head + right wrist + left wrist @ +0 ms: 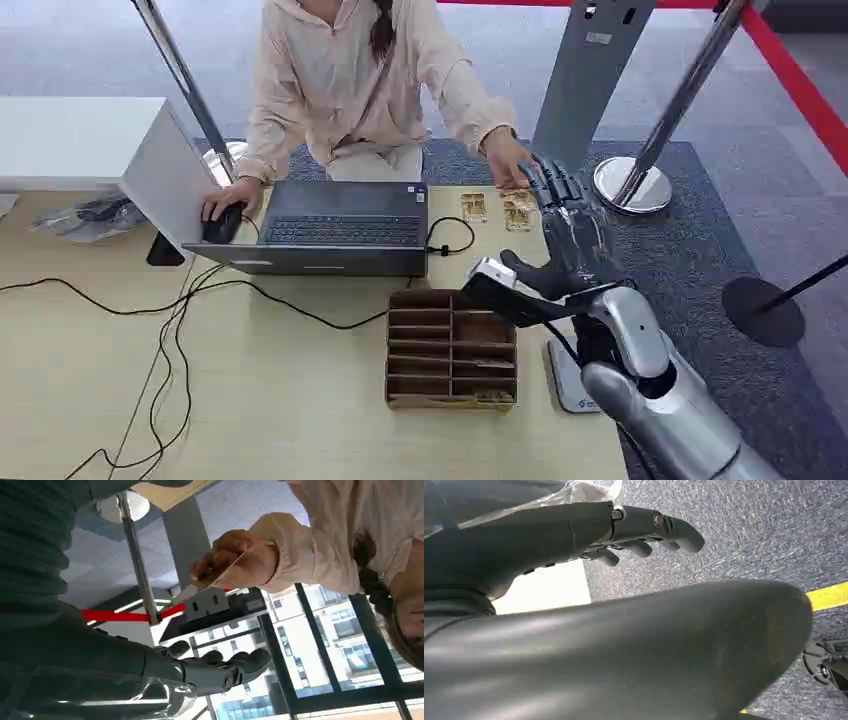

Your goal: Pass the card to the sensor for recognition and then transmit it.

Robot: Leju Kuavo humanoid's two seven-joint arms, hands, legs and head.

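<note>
My right hand (570,235) is raised above the table's far right part, fingers stretched up and apart, holding nothing. Just beyond it a person's hand (505,160) reaches over two yellowish cards (474,207) (518,212) lying on the table. In the right wrist view that person's hand (235,560) pinches a thin card (227,571) a short way from my fingers (225,667), not touching them. A flat white sensor pad (568,382) lies on the table under my right forearm. My left hand (644,530) hangs over grey carpet, fingers loosely extended and holding nothing.
An open laptop (340,225) stands between me and the person, whose other hand rests on a mouse (222,222). A cardboard slot organizer (450,345) sits near the sensor pad. Black cables (180,330) trail across the left of the table. Barrier posts (640,170) stand behind right.
</note>
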